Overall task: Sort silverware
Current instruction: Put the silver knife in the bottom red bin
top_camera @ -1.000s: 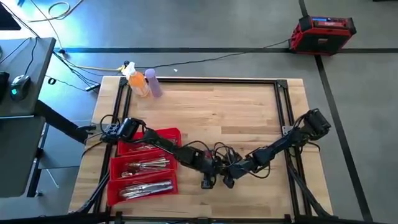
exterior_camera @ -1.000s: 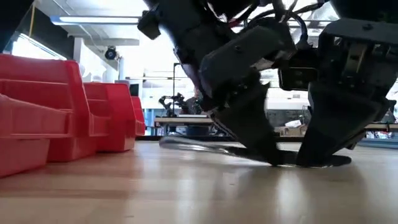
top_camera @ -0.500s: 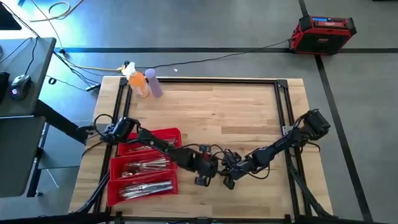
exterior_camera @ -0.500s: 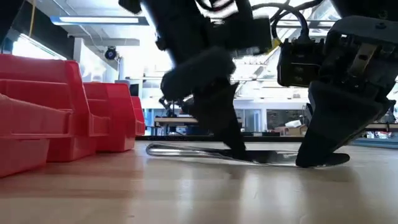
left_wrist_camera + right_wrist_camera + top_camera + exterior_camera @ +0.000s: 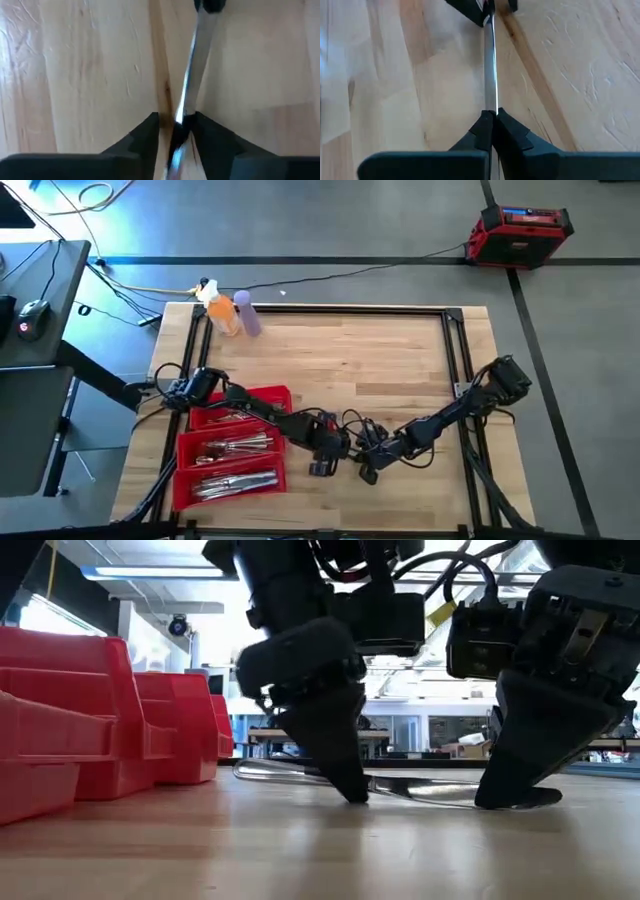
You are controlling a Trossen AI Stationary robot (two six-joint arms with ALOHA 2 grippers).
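Knife (image 5: pixel 300 776) lay flat on bench (image 5: pixel 350 360) near front edge, beside red tray (image 5: pixel 232 450). Right gripper (image 5: pixel 492 131) fingers pinched one end; left gripper (image 5: pixel 175 131) fingers pinched other. Risk: opposing pulls could twist knife loose.

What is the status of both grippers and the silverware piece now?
Right gripper shut on one end of silverware piece, flat on table. Left gripper shut on other end. Nothing in the way; red tray beside.
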